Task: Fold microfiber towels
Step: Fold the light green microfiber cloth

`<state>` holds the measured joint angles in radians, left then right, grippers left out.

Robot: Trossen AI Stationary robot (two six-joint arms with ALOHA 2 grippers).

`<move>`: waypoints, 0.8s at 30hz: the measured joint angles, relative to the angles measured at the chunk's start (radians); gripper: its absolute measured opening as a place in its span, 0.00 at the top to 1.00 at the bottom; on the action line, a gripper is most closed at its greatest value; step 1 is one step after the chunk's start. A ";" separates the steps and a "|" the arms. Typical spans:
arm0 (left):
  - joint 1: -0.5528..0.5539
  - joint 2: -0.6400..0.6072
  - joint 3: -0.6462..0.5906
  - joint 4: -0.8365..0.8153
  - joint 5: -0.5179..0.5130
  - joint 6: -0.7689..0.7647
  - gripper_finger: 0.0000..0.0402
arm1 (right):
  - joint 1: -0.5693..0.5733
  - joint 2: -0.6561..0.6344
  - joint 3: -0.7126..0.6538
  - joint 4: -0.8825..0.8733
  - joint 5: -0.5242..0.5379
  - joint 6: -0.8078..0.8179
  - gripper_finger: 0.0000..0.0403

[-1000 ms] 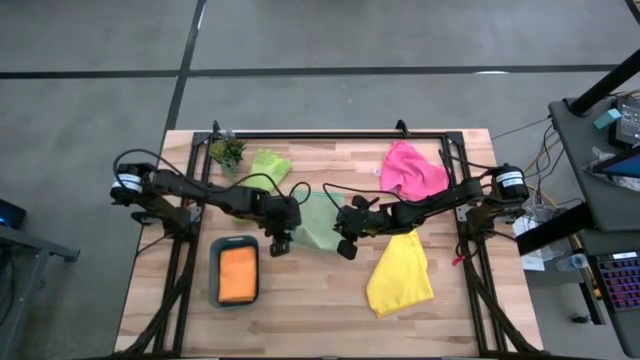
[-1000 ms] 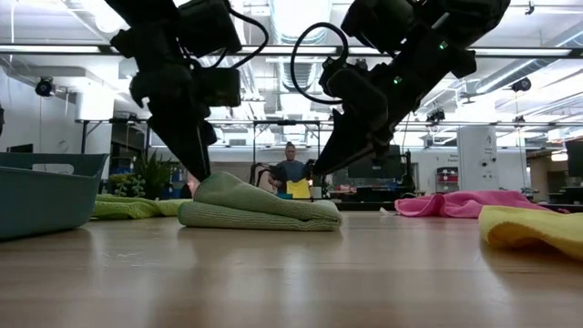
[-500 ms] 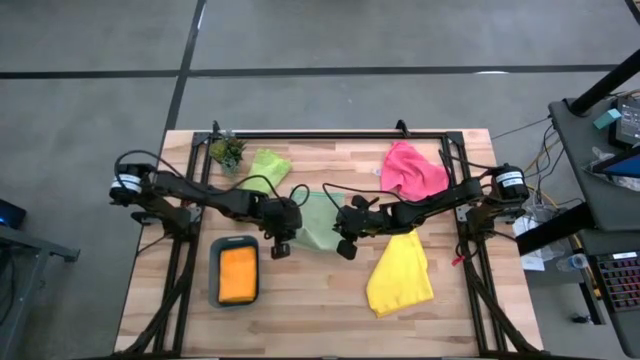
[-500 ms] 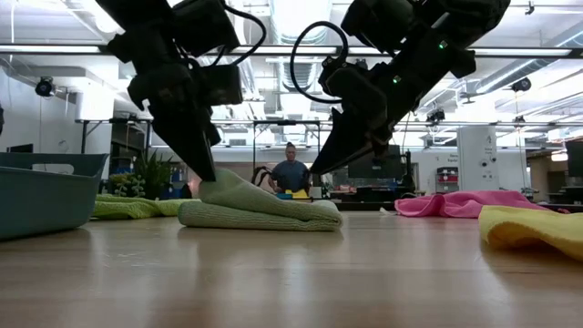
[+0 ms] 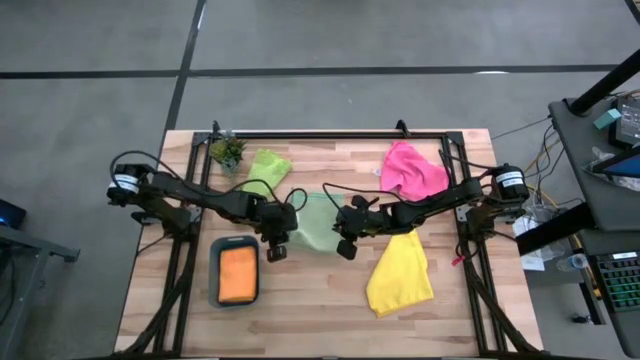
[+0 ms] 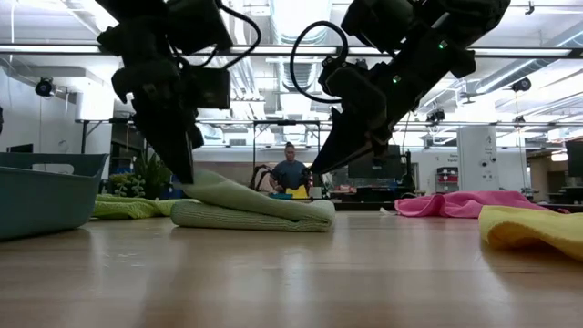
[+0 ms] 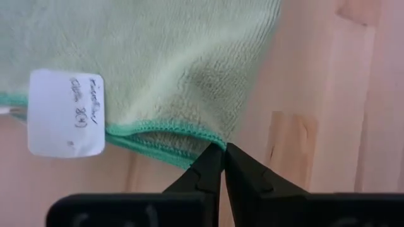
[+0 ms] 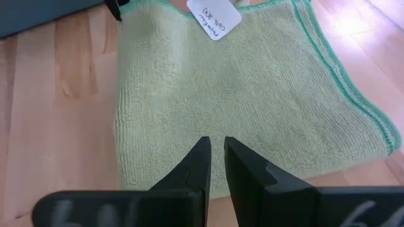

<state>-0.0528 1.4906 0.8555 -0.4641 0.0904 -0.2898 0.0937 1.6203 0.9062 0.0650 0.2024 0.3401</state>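
The pale sage green towel (image 5: 315,222) lies folded flat on the table's middle, with a white label (image 7: 66,113) at one edge. My left gripper (image 5: 276,243) is shut at its left near corner. My right gripper (image 5: 346,236) stands at the towel's right side, fingers almost together above the cloth. The lime green towel (image 5: 266,165) lies at the far left and the pink towel (image 5: 412,168) at the far right. The yellow towel (image 5: 400,272) lies near right, and the orange towel (image 5: 237,273) rests in the teal tray (image 5: 214,270). My left gripper pinches the towel's green-hemmed corner (image 7: 211,140) between its two fingertips, slanting down from the table's left. Two hemmed layers show there. The corner (image 6: 196,178) is raised slightly while the rest of the towel lies on the table. My right gripper has its fingertips (image 8: 203,148) above the towel's upper layer (image 8: 216,129), a little in from its right edge, with no cloth between them. It slants down from the table's right. The towel lies flat under it.
A small potted plant (image 5: 228,150) stands at the far left corner beside the lime towel. The black arm frames (image 5: 180,260) run along both table sides. Bare wood (image 5: 310,300) lies along the near edge between the tray and the yellow towel.
My left gripper has shut on the sage towel's corner and drawn it slightly toward the table's left edge. The hump in the upper layer has flattened into a slope. The towel's right part has slid slightly left too.
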 joint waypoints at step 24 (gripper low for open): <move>0.000 0.003 0.056 -0.294 0.152 -0.013 0.50 | 0.000 0.000 0.000 0.002 0.000 -0.010 0.91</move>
<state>-0.0532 1.4937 0.9114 -0.7580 0.2424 -0.3027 0.0937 1.6203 0.9062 0.0674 0.2024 0.3299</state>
